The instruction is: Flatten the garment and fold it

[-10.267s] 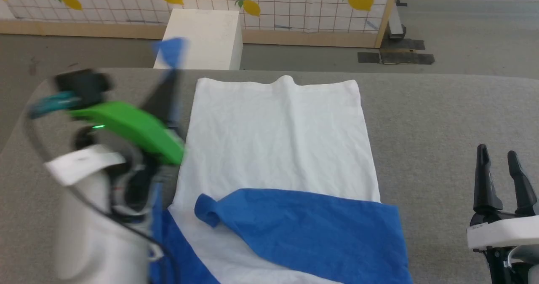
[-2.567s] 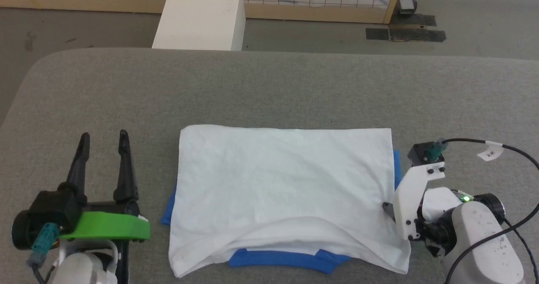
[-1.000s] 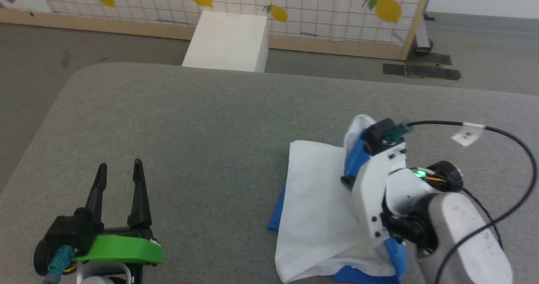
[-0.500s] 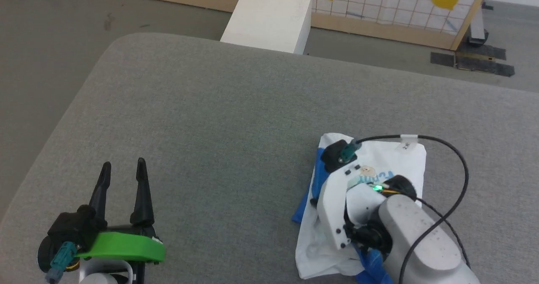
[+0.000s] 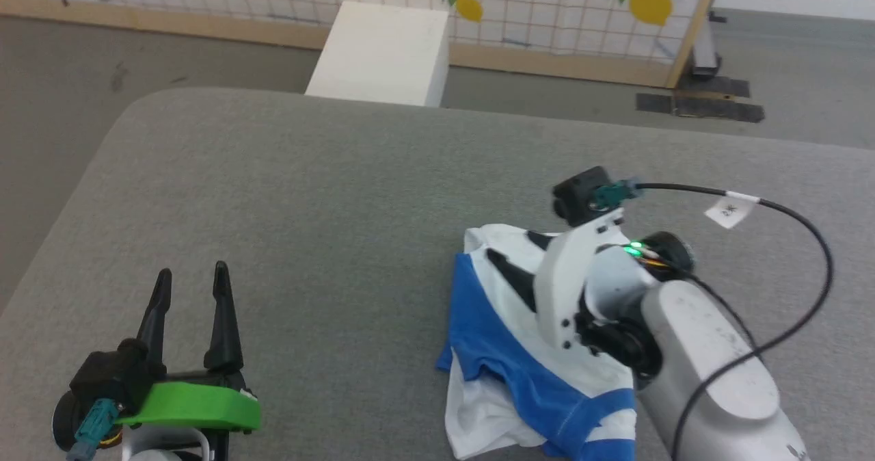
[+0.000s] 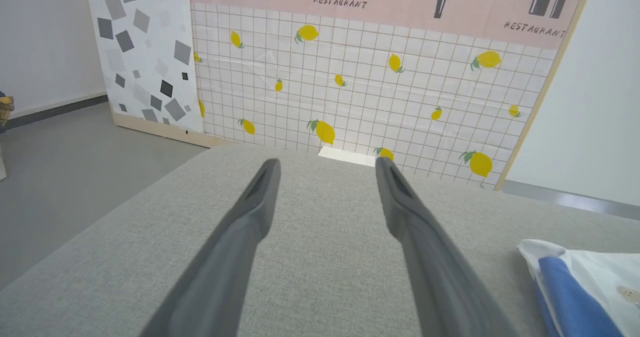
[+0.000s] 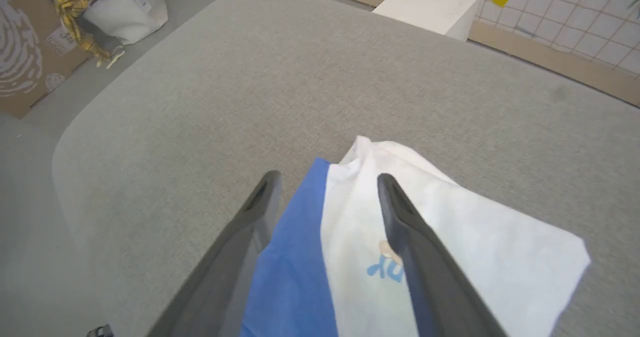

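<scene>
- A grey fabric-covered table (image 5: 307,194) takes up most of the head view. Behind it, at 12 o'clock, a white block (image 5: 383,54) stands on the floor in front of a grid screen printed with lemons (image 5: 547,3).
- The garment (image 5: 499,331) lies on the table at about 5 o'clock as a small, rumpled folded bundle. A blue band runs down its left side and white fabric shows around it.
- Earlier the garment was a wide white rectangle. Now it is folded over to about half that width, with blue uppermost along one edge. The head camera has also shifted between pictures.
- The right gripper (image 5: 511,245) is over the far end of the bundle with its fingers spread and nothing between them. A second ago that arm had a fold of the cloth lifted.
- In the right wrist view, one finger lies over the blue band and the other over the white part, near a small blue print. Whether the fingers touch the cloth cannot be told.
- The pale right forearm covers the right side of the bundle. A black cable (image 5: 806,242) with a white tag (image 5: 730,209) loops out toward 3 o'clock.
- The left gripper (image 5: 192,271) is at 7 o'clock over bare table, well apart from the garment, with its fingers parted and empty.
- Strips of black tape (image 5: 697,105) lie on the floor at 1 o'clock.
- Beyond the table's corner, the right wrist view shows a cardboard box (image 7: 25,62) and a white bag of clothes (image 7: 115,7) at 10 o'clock.
</scene>
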You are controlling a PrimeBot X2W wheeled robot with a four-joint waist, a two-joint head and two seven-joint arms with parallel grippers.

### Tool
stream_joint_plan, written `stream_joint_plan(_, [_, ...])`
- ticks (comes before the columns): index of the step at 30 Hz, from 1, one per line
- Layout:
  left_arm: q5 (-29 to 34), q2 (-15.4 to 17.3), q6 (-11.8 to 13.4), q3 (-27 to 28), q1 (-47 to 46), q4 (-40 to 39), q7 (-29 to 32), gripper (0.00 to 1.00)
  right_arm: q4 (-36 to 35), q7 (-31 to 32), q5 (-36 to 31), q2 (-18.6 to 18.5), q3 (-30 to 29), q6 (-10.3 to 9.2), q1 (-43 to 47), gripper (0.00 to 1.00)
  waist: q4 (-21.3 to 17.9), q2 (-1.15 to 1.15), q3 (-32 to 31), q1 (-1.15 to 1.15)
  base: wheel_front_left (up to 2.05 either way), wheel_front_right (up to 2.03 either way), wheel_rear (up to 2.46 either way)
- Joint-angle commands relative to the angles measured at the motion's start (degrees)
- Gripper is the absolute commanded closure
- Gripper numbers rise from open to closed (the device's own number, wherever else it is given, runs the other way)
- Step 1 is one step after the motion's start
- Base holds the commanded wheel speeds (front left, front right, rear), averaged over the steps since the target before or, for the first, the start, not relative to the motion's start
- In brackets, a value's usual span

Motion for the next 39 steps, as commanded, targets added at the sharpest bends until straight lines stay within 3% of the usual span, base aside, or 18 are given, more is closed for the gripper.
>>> stream_joint_plan(1, [0.38,-0.36,-0.11,0.23,0.99,-0.33,-0.26,0.0,-0.94,1.37,-3.21,-0.2,-2.58,-0.09,2.35,0.0,-3.81,0.0,-2.48,0.0,0.0,0.0,0.0])
stream_joint_plan(5, [0.53,-0.51,-0.11,-0.1,1.51,-0.67,-0.26,0.0,-3.78,7.09,-11.8,-0.26,-10.75,-0.09,8.19,0.0,-5.12,0.0,-2.91,0.0,0.0,0.0,0.0])
stream_joint_plan(9, [0.42,-0.6,-0.23,-0.65,1.09,-0.82,-0.26,0.0,-5.63,10.47,-15.89,-0.16,-14.82,-0.09,13.21,0.0,-4.95,0.0,-2.04,0.0,0.0,0.0,0.0])
stream_joint_plan(17, [-0.13,-0.54,-0.51,-0.91,0.04,-0.65,-0.26,0.0,-1.75,10.06,-12.39,-0.13,-14.22,-0.09,15.0,0.0,-2.7,0.0,0.92,0.0,0.0,0.0,0.0])
stream_joint_plan(24, [-0.33,-0.62,-0.63,-0.71,-0.32,-0.18,-0.26,0.0,4.38,9.94,-13.21,-0.12,-13.12,-0.09,13.22,0.0,-1.89,0.0,1.75,0.0,0.0,0.0,0.0])
stream_joint_plan(25, [-0.33,-0.64,-0.64,-0.66,-0.35,-0.11,-0.26,0.0,4.84,9.86,-13.26,-0.12,-12.97,-0.09,13.01,0.61,-1.97,0.0,1.72,0.0,0.0,0.0,0.0])
stream_joint_plan(26, [-0.33,-0.65,-0.62,-0.54,-0.37,-0.06,-0.26,0.0,5.21,9.67,-13.08,-0.12,-12.68,-0.09,12.74,1.0,-2.26,0.0,1.62,0.0,0.0,0.0,0.0])
stream_joint_plan(32, [-0.72,-0.71,-0.29,0.76,0.6,-0.49,-0.26,0.0,3.86,9.48,-14.22,-0.12,-10.74,-0.09,11.17,1.0,-7.03,0.0,0.91,0.0,0.0,0.0,0.0])
stream_joint_plan(36, [-1.08,-0.8,0.09,1.87,1.38,-1.36,-0.26,0.0,1.14,11.25,-15.19,-0.81,-7.85,-0.09,8.97,1.0,-14.13,0.0,1.35,0.0,0.0,0.0,0.0])
stream_joint_plan(39, [-1.21,-0.89,0.21,2.26,1.49,-1.89,-0.26,0.0,-1.01,12.93,-14.64,-4.31,-4.64,-0.09,7.43,1.0,-19.23,0.0,1.98,0.0,0.0,0.0,0.0])
